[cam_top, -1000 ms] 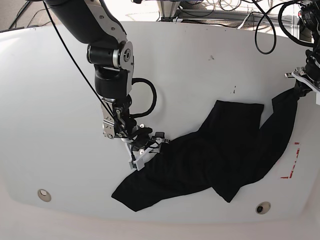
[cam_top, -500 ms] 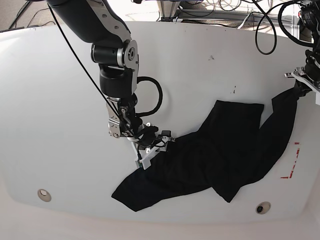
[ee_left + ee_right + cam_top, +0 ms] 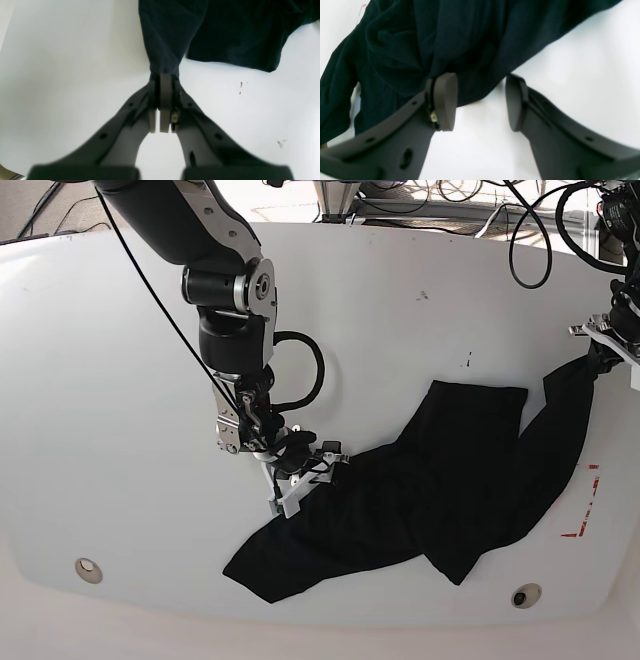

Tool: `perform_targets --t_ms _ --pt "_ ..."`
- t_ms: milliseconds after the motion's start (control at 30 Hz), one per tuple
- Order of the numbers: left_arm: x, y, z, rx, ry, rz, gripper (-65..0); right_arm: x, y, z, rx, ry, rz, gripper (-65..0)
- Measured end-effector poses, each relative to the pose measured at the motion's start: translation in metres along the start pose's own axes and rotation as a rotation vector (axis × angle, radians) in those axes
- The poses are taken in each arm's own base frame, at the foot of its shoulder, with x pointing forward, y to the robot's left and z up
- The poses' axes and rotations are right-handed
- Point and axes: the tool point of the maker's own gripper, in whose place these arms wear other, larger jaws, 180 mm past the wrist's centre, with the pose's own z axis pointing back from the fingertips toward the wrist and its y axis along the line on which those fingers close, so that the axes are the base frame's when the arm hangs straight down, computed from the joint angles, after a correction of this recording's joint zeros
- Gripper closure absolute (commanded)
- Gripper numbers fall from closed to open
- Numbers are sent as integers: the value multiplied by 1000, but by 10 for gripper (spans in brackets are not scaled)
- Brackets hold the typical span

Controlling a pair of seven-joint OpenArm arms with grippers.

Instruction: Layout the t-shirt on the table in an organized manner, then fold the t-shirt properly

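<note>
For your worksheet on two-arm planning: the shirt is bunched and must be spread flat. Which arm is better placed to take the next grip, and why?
The right gripper. Its jaws stand open at the t-shirt's edge, nothing pinched yet. The left gripper is already shut on a stretched corner, so it should probably just hold.

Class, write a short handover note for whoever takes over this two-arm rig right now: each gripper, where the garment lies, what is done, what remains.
Left gripper: shut on a corner of the plain black fabric t-shirt, held up above the glossy white table.
Right gripper: open, fingers straddling the shirt's edge, nothing clamped.
T-shirt: crumpled and bunched, stretched between both arms.
Done: one corner gripped.
Left: grip the other side, spread flat, then fold.
</note>
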Motion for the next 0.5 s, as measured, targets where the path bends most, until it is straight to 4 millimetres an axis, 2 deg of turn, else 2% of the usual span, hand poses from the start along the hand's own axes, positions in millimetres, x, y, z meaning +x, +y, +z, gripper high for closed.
perform_targets --t_ms 233,500 --pt "-1 -4 -2 -10 7 -6 0 0 0 0 -2 -1 4 -304" --pt "-4 -9 -4 -24 14 -9 0 11 -1 -2 -5 -70 2 -306"
